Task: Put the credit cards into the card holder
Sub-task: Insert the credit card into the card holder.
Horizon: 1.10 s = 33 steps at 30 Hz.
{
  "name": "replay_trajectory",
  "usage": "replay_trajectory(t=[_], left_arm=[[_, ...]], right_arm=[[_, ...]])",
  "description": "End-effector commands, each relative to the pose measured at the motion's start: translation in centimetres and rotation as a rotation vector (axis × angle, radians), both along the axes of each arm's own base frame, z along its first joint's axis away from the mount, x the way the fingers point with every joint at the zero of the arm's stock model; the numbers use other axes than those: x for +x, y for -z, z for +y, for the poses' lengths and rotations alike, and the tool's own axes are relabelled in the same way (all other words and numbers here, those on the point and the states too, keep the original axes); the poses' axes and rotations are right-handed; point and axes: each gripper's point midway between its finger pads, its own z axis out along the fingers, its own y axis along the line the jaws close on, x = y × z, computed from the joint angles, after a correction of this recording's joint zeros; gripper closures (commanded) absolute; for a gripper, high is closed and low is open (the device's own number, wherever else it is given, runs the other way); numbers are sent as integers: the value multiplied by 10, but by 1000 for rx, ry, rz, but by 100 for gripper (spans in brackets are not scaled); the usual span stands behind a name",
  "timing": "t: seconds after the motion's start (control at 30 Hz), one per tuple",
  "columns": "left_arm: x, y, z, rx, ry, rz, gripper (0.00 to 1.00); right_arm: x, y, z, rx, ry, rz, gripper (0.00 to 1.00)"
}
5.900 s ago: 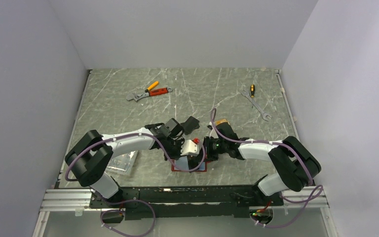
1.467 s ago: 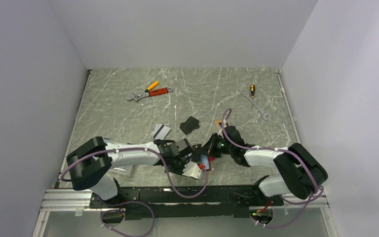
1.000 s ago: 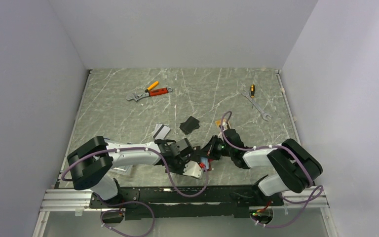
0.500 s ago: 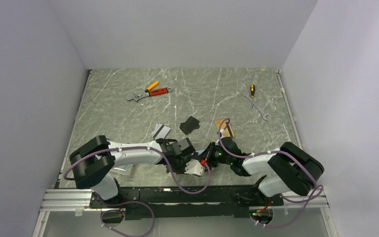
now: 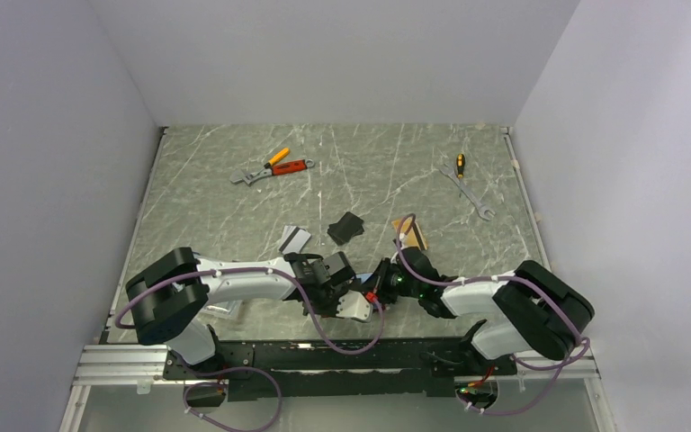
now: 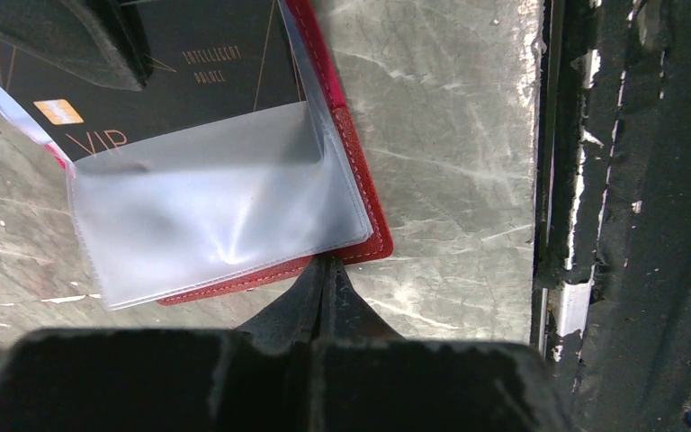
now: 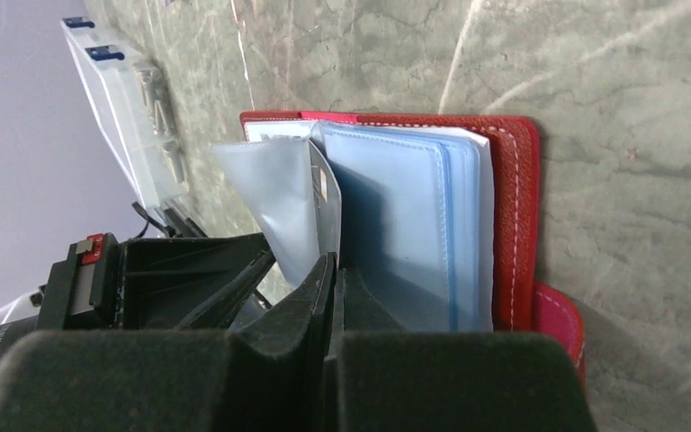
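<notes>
Two tools, fingers together, at the open card holder [image 6: 364,211]
It lies by the desk's [image 6: 432,108] near edge; left tool [image 6: 326,268] touches its red rim, right tool [image 7: 335,265] pokes among its sleeves.

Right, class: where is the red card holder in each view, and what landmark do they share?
Top view: card holder near edge, centre, mostly hidden.
Left wrist: card holder upper left, lying open.
Right wrist: card holder centre, sleeves fanned.
Shared landmark: the grey marbled table beneath it.
</notes>
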Motion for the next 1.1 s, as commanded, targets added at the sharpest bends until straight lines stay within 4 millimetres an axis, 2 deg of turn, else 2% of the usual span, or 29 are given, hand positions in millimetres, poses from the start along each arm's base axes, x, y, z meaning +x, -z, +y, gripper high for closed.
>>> replay_trajectory(t=[0.0,0.17,0.3,0.33,0.4,0.43,0.5,0.6,0.7,0.73,0.8,0.87,1.07], left_arm=[[-32,35,18,74,34,126,100],[-32,31,18,70,36,124,100],[-29,30,19,69,34,108,100],[-29,30,18,65,34,105,100],[-29,29,18,57,39,103,100],[-29,28,19,54,42,100,100],[-28,29,21,55,44,92,100],[-26,31,24,63,45,85,100],[-24,33,26,64,44,69,100],[-24,33,27,64,44,67,100],[-24,34,28,66,45,65,100],[-24,34,28,66,44,65,100],[-23,35,29,67,52,55,100]], right_arm=[[-11,22,-5,-94,-88,37,100],[-1,23,9,-101,-151,32,100],[6,28,-1,-156,-127,46,98],[7,28,-5,-172,-117,46,93],[9,28,-15,-227,-93,36,74],[10,25,-18,-243,-86,29,63],[10,18,-25,-270,-75,18,49],[11,9,-31,-296,-74,2,41],[12,4,-35,-312,-65,-11,44],[13,3,-35,-312,-61,-14,47],[16,2,-33,-315,-52,-16,60],[20,2,-27,-310,-55,-14,69],[29,3,-5,-334,-76,-20,83]])
